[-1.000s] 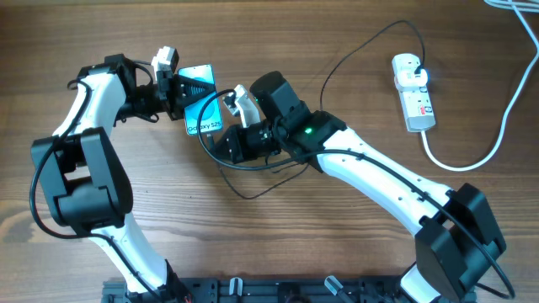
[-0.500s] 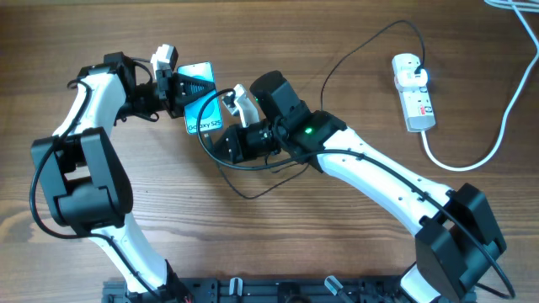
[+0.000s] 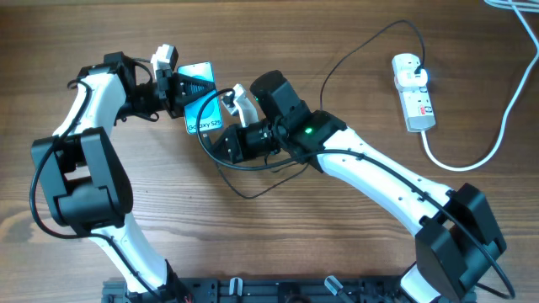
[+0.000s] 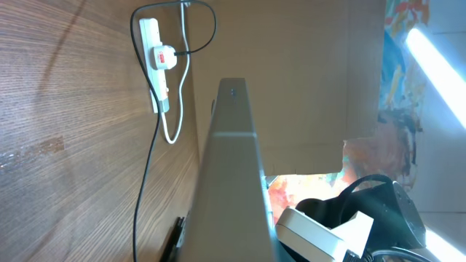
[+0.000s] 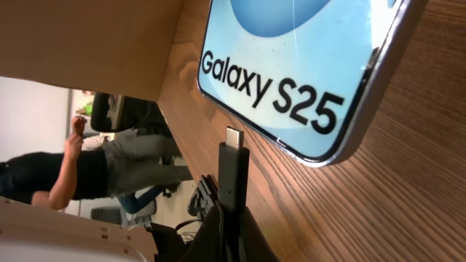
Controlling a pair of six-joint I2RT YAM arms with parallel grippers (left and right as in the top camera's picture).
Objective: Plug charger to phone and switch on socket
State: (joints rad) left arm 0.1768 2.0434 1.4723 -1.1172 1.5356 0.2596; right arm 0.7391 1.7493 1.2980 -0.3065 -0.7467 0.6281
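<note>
The phone (image 3: 200, 103) with a teal-blue screen and "Galaxy S25" text is held flat in the air, screen up. My left gripper (image 3: 179, 90) is shut on its far end. In the left wrist view only its grey edge (image 4: 234, 182) shows. My right gripper (image 3: 221, 139) is shut on the black plug tip of the charger (image 5: 233, 164), which points at the phone's bottom edge (image 5: 320, 80) with a small gap. The charger's thin black cable (image 3: 354, 49) runs to the white adapter (image 3: 407, 66) seated in the white socket strip (image 3: 414, 105), which also shows in the left wrist view (image 4: 158, 73).
The socket's thick white cord (image 3: 497, 126) curves off past the table's right edge. The black cable makes loose loops on the wood (image 3: 253, 181) under my right arm. A rail (image 3: 278, 290) runs along the front edge.
</note>
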